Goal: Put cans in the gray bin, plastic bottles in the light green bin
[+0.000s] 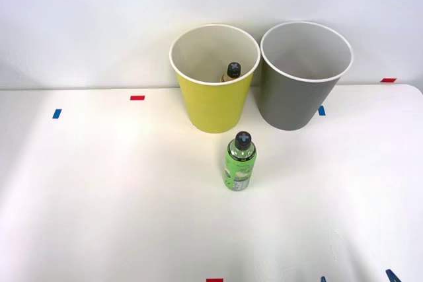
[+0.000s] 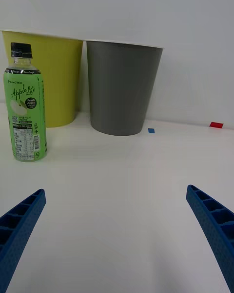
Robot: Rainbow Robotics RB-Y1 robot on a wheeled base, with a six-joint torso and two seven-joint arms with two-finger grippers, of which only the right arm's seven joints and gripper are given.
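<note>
White tabletop (image 1: pixel 99 196) is carrying the light green bin (image 1: pixel 215 107) and gray bin (image 1: pixel 297 97) side by side; a green bottle (image 1: pixel 240 162) is standing upright before them, a second bottle (image 1: pixel 232 72) sitting inside the green bin. Wrist view: right claw (image 2: pixel 117 224) is hanging wide open, gripping nothing, bottle (image 2: pixel 25 108) ahead.

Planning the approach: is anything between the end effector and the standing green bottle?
Nothing. In the right wrist view, bare white table runs from the open end effector to the green bottle.
</note>
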